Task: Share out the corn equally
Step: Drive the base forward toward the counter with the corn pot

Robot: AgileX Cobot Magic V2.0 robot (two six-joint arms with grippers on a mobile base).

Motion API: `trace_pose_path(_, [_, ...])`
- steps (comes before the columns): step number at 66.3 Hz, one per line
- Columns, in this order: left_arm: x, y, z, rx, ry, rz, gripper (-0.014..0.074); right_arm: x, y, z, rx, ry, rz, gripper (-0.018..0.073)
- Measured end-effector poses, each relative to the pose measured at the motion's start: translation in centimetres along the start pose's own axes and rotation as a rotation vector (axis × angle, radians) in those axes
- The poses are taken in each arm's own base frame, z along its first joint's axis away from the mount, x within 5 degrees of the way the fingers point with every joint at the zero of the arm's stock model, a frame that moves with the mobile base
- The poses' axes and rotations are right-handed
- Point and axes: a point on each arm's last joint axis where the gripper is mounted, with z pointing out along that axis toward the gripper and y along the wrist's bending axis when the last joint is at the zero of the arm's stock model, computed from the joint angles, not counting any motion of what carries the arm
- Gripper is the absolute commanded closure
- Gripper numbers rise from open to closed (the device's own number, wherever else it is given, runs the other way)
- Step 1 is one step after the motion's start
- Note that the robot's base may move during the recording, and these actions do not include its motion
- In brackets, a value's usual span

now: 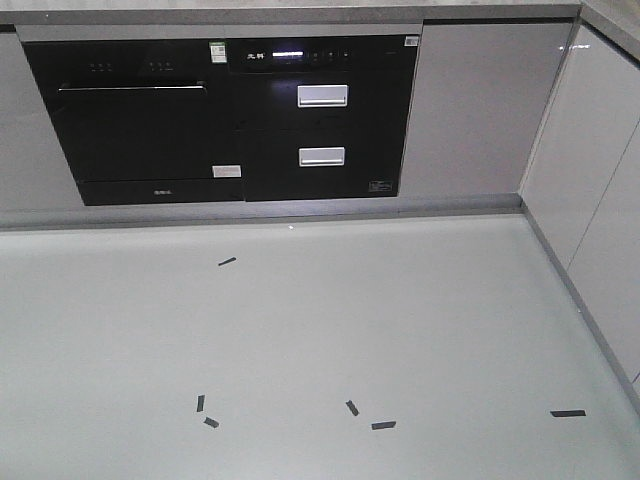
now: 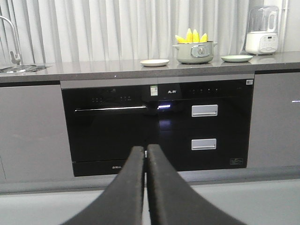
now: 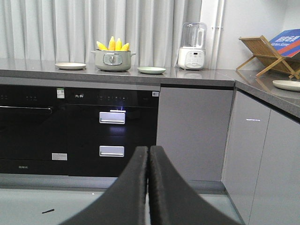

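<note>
Several corn cobs [image 2: 192,36] fill pot [image 2: 196,52]; left end effector [image 2: 146,154], right end effector [image 3: 148,154] both closed

Wrist views: the left gripper [image 2: 146,150] is showing two matte black fingers [image 2: 129,187], each broadening from a narrow rounded tip; the right gripper [image 3: 148,151] is showing an identical smooth black pair.

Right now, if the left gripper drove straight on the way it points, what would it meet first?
Probably the glossy black built-in appliance front, depth unclear. The left gripper points well below the yellow corn cobs in the grey pot.
</note>
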Motion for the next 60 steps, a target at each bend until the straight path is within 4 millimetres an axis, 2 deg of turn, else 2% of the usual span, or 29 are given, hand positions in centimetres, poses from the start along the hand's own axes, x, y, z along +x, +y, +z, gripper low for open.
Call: trace_pose_path(60, [0.00,0.00,0.00,0.000,0.000,0.000,0.0603,0.01,0.00,0.00,0.000,0.001,0.000,0.0565])
